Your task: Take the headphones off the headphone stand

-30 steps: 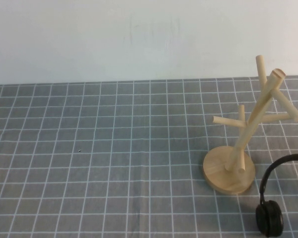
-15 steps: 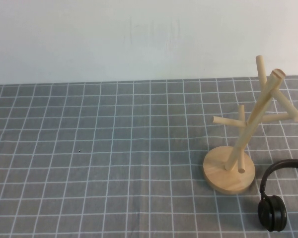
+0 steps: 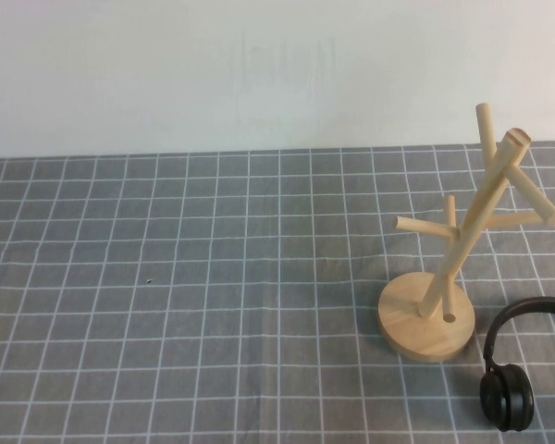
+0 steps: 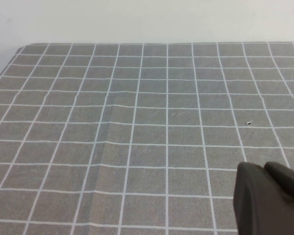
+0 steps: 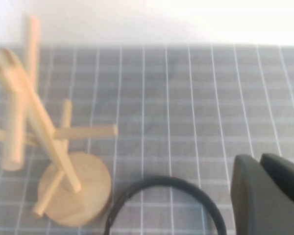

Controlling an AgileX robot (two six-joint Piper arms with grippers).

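1. We see the headphones (image 3: 518,365) lying flat on the surface (image 3: 213,305), off the headphone stand (image 3: 458,259), just beside its round base on the robot's right.
2. Our left hand (image 4: 272,198) hovers above bare surface; we cannot tell its opening.
3. Our right hand (image 5: 269,193) hangs near the headband; we cannot tell its opening either.

The headphones (image 3: 516,370) lie on the table (image 3: 213,324), right of the headphone stand (image 3: 444,277).
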